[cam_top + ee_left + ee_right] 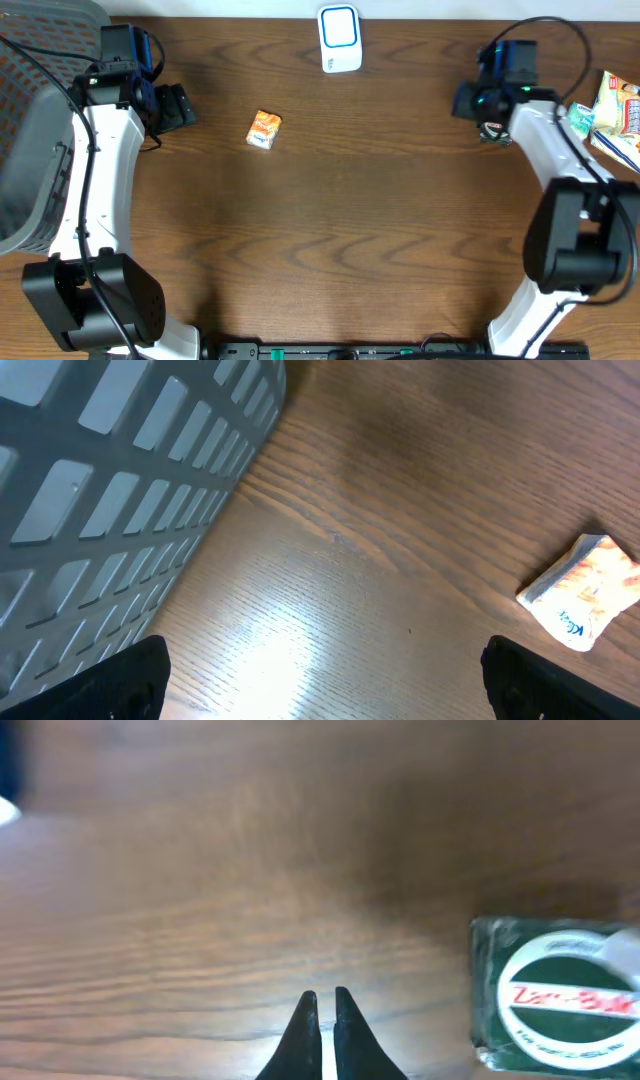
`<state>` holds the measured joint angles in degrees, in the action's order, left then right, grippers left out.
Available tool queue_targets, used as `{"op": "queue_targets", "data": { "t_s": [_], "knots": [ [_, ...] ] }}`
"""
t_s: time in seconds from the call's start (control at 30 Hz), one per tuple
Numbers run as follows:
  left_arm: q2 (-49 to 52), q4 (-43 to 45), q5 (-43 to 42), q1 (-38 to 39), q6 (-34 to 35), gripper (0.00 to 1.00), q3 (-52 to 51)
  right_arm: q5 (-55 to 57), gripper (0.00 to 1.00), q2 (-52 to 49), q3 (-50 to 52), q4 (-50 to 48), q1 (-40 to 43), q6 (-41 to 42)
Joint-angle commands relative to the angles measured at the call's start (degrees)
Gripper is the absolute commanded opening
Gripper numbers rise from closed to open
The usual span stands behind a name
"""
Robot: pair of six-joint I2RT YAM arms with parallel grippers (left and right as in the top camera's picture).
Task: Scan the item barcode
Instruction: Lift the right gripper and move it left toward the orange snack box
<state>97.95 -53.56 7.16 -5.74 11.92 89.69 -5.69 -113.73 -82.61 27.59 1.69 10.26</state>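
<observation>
Lower the left gripper [186,107], jaws spread wide and empty, onto the small orange-and-white foil packet [264,130] lying flat on the brown wooden table [330,230] nearby, short of the white, blue-framed scanner [340,39] at the far edge. Pinch across the narrow edges, probably sparing both printed faces. Leave the right gripper [324,995], fingers pressed together on nothing, well apart.

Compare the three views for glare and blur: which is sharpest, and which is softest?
Overhead view: sharpest, evenly lit, the orange packet crisp. Left wrist view: a bright glare patch on the table, otherwise clear. Right wrist view: softest, the green tin and its label smeared, the shut right gripper still crisp.
</observation>
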Motion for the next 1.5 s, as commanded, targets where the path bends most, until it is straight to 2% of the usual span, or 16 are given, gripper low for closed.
{"op": "queue_targets", "data": {
  "t_s": [0.0,0.3,0.73,0.9,1.13,1.2,1.27,1.3,1.33,1.4,1.47],
  "knots": [
    [0.55,-0.13,-0.13,-0.13,-0.5,0.98,-0.28,5.62,0.01,-4.63,0.02,0.55,0.2,0.59],
    [0.55,-0.13,-0.13,-0.13,-0.5,0.98,-0.28,14.43,0.01,-8.55,0.02,1.03,3.96,0.57],
    [0.55,-0.11,-0.13,-0.15,-0.5,0.98,-0.28,22.08,0.04,-8.52,-1.46,4.17,16.74,-5.2],
    [0.55,-0.13,-0.13,-0.13,-0.5,0.98,-0.28,15.78,0.07,-8.37,-7.06,9.92,17.86,-5.2],
    [0.55,-0.13,-0.13,-0.13,-0.5,0.98,-0.28,0.28,0.19,-8.04,-15.32,17.16,14.08,-2.71],
    [0.55,-0.13,-0.13,-0.13,-0.5,0.98,-0.28,-4.68,0.24,-7.61,-17.14,18.58,12.41,-1.44],
    [0.55,-0.13,-0.13,-0.13,-0.5,0.98,-0.28,-14.34,0.38,-7.08,-18.99,19.17,9.7,-1.07],
    [0.55,-0.13,-0.13,-0.13,-0.5,0.98,-0.28,-20.2,0.52,-6.91,-19.39,18.53,8.13,-1.07],
    [0.55,-0.13,-0.13,-0.13,-0.5,0.97,-0.28,-23.98,0.6,-6.91,-19.41,17.57,6.97,-1.07],
    [0.55,-0.13,-0.13,-0.13,-0.5,0.98,-0.28,-29.42,0.72,-6.99,-19.37,14.49,3.37,-1.05],
    [0.55,-0.13,-0.13,-0.13,-0.5,0.97,-0.28,-29.27,0.8,-7.04,-19.37,12.61,0.66,-1.07]
  ]
}}
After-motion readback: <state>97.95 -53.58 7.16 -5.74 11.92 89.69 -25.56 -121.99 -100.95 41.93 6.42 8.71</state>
